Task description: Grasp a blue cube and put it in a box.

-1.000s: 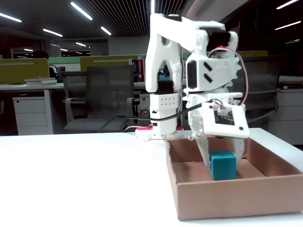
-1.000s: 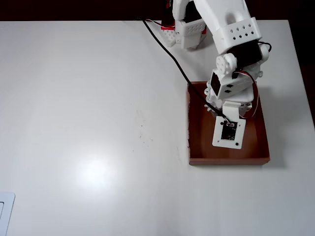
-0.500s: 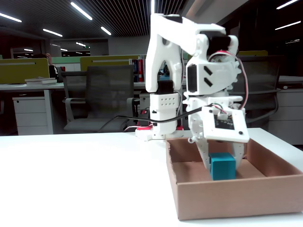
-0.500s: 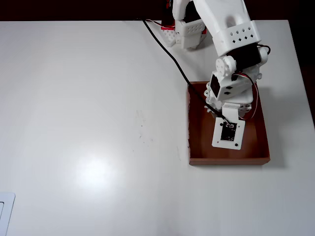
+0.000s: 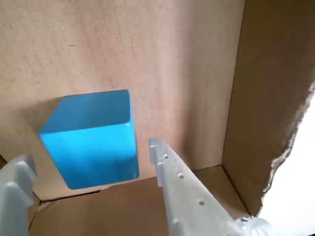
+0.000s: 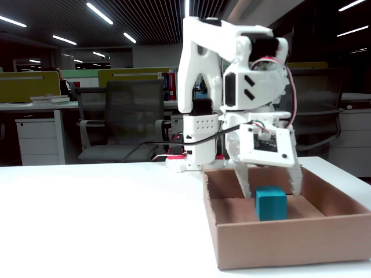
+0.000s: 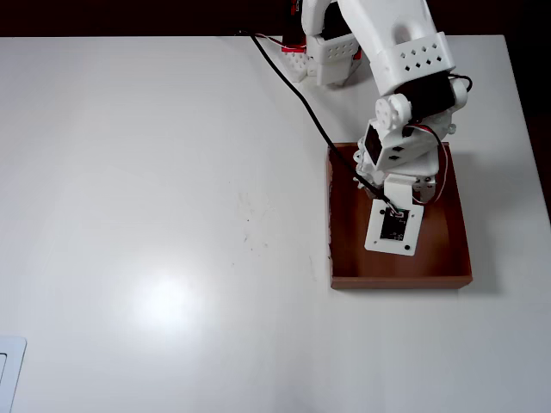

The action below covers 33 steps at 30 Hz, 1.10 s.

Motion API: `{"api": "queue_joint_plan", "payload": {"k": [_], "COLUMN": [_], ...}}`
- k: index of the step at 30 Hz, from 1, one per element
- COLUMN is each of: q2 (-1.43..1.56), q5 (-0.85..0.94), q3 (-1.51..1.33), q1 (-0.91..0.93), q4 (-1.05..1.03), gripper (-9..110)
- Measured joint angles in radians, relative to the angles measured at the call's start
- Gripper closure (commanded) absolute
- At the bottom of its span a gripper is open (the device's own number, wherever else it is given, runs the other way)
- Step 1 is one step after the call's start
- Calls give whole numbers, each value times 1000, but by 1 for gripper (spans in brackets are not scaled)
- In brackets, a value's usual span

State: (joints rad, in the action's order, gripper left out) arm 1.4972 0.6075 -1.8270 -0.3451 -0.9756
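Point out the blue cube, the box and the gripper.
blue cube (image 5: pixel 91 142): wrist view, on its front face.
box (image 6: pixel 278 243): fixed view, on the near cardboard wall.
gripper (image 6: pixel 271 194): fixed view, midway between the spread fingertips, either side of the cube.

From above I see the white table (image 7: pixel 172 172) filling nearly the whole view, with a soft glare patch toward 7 o'clock. The arm (image 7: pixel 396 52) comes in from its base at 12 o'clock and reaches down toward 4 o'clock, ending over the box (image 7: pixel 344 258). The box sits right of centre, at about 3 to 4 o'clock, its brown floor bare along the left and bottom sides. A white camera plate (image 7: pixel 394 228) on the wrist covers the middle of the box, so I can't see what lies under it. A black cable (image 7: pixel 293 82) runs from the base down to the wrist.
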Motion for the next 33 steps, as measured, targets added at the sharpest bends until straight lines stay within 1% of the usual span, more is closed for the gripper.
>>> {"api": "queue_joint_plan", "payload": {"k": [3,4,7,9,12,21,33], "q2": [58,144,170,311,382,681,1106], "q5": [0,0,0,14,29,135,187], "q3": [0,0,-8,-52,-87,-262,-555], "q1": [6,6,8,17,23,83,156], "q4": [-31,-72,-89,-133,-152,-170,-153], "gripper": [71,71,72,72,72,73,73]}}
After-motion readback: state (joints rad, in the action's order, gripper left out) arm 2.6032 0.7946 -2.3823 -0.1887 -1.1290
